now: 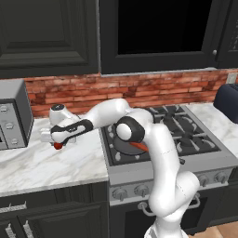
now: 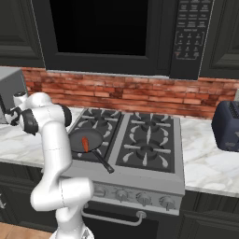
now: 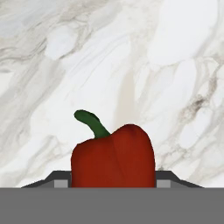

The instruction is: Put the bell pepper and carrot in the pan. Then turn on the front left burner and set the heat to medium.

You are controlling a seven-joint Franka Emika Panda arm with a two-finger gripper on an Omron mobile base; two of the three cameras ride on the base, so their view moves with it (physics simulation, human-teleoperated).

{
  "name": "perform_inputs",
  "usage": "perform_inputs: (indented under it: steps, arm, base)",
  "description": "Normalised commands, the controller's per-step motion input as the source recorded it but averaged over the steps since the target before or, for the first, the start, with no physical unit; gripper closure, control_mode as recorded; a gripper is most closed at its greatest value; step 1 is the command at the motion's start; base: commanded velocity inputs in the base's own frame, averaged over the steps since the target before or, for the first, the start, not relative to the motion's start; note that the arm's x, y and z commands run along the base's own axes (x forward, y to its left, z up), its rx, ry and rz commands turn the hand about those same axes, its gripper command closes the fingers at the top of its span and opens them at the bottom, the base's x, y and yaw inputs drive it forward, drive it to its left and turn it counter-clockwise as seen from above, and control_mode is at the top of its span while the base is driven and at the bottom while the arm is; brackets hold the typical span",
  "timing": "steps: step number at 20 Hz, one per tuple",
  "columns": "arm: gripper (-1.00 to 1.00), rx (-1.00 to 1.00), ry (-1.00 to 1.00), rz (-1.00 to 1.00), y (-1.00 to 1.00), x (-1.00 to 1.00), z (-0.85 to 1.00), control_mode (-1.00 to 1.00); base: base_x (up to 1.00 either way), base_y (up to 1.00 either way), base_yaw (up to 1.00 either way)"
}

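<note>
Left base view: the arm reaches across to the left-middle of the frame, with the gripper (image 1: 56, 143) down on the marble counter (image 1: 42, 167), just left of the silver stove (image 1: 172, 153). A bit of the red bell pepper (image 1: 57, 146) peeks out right under the hand. A grey microwave (image 1: 13, 114) sits at the left edge, just to the left of the hand. The carrot (image 1: 138, 147) shows as an orange sliver in the pan (image 1: 122, 148), mostly blocked by the arm's elbow.

Right base view: the pan (image 2: 87, 139) sits on the front left burner (image 2: 95, 140) at centre-left, handle pointing to the lower right, with the carrot (image 2: 85, 144) lying inside it. A dark toaster (image 2: 227, 125) stands at the right edge. The arm's own links hide the hand here.

Hand view: the bell pepper (image 3: 113, 157), green stem curling to the upper left, sits at bottom centre on the marble. The finger tips (image 3: 57, 180) flank it closely on both sides, but I can't tell if they're actually pressing on it.
</note>
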Motion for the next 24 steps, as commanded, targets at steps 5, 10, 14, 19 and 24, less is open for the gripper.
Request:
perform_inputs:
  steps: [5,10,14,19,24]
  arm:
    - [1.00,0.00,0.00,0.00,-0.23,-0.29,0.56,-1.00]
    - [1.00,0.00,0.00,0.00,-0.58,-0.36,0.90,-1.00]
    - [1.00,0.00,0.02,0.00,-0.89,-0.25,0.49,-1.00]
    - [1.00,0.00,0.01,0.00,-1.00,-0.11,0.03,-1.00]
    - [1.00,0.00,0.00,0.00,-1.00,-0.21,0.00,-1.00]
  base:
    - [0.00,0.00,0.00]
    - [0.00,0.00,0.00]
    - [0.00,0.00,0.00]
    - [0.00,0.00,0.00]
    - [0.00,0.00,0.00]
